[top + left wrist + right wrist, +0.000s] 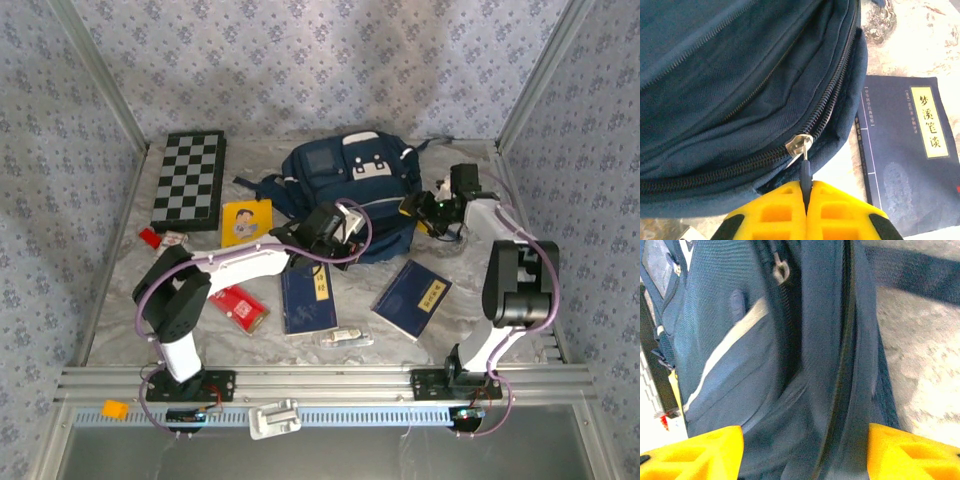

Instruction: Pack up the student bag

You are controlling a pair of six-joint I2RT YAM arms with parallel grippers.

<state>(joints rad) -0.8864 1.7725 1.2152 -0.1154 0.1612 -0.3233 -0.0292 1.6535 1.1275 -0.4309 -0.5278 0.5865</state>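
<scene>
Marbled table [365, 285], walled by patterned panels [300, 60] on three sides, carried the student bag [340, 180] at back centre, leaving bare surface along the right edge. Two blue books [308, 297] lay in front of it. The right gripper [805, 440] stood with fingers wide astride the bag's side, and the left gripper [806, 187] pinched its zipper pull [803, 167].

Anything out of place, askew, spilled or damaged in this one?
Nothing looks damaged or spilled. The dark blue books lie at loose angles beside the student bag. Two strays sit on the front rail, off the tabletop: an orange piece and a whitish object.
</scene>
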